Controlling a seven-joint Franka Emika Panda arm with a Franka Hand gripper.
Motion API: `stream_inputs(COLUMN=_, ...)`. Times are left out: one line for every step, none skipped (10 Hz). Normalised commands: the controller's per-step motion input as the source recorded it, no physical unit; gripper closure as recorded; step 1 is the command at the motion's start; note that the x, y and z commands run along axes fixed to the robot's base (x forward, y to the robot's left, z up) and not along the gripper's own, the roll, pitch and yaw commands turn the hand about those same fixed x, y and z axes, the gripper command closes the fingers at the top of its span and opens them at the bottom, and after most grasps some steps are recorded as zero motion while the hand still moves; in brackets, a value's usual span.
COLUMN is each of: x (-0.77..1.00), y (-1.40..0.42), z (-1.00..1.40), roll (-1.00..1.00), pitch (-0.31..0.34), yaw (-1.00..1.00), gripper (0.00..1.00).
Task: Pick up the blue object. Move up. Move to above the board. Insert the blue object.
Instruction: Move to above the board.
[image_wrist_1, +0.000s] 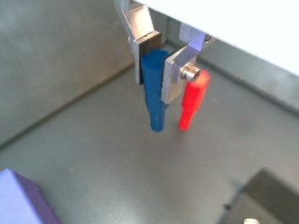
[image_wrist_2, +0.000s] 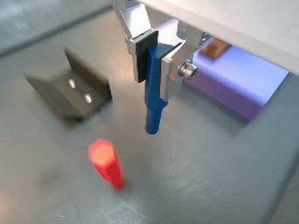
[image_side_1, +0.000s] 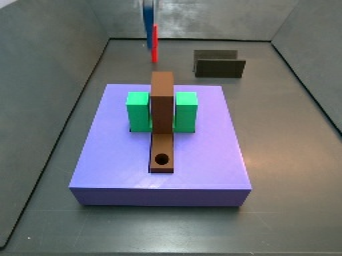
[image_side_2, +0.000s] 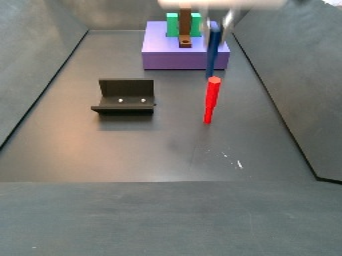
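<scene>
Gripper (image_wrist_2: 156, 54) hung above the floor, its fingers (image_wrist_2: 142, 42) clamped on the blue object (image_wrist_2: 153, 92), which pointed downward; the red stick (image_wrist_2: 107, 164) stood nearby; the board (image_side_1: 162, 122) lay on the lavender slab (image_side_1: 214, 150), well apart.

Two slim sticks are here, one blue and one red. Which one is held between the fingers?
The blue object: the gripper, raised above the floor, clamps its upper end, so it hangs free. The red stick stands apart on the floor.
</scene>
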Motion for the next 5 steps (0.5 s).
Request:
stream_inputs(x=-0.06, y=0.00, z=1.40, roll=0.01, pitch=0.006, yaw=0.00, gripper=1.00)
stream_inputs(x=-0.03, y=0.01, z=1.40, roll=0.01, pitch=0.007, yaw=0.00, gripper=1.00)
stream_inputs(x=0.05, y=0.01, z=0.93, roll=0.00, pitch=0.070, yaw=0.00, gripper=1.00)
stream_inputs(x=0.06, y=0.01, z=0.61, roll=0.00, pitch=0.095, yaw=0.00, gripper=1.00)
stream_inputs(x=0.03, y=0.01, z=0.31, roll=0.01, pitch=0.072, yaw=0.00, gripper=1.00)
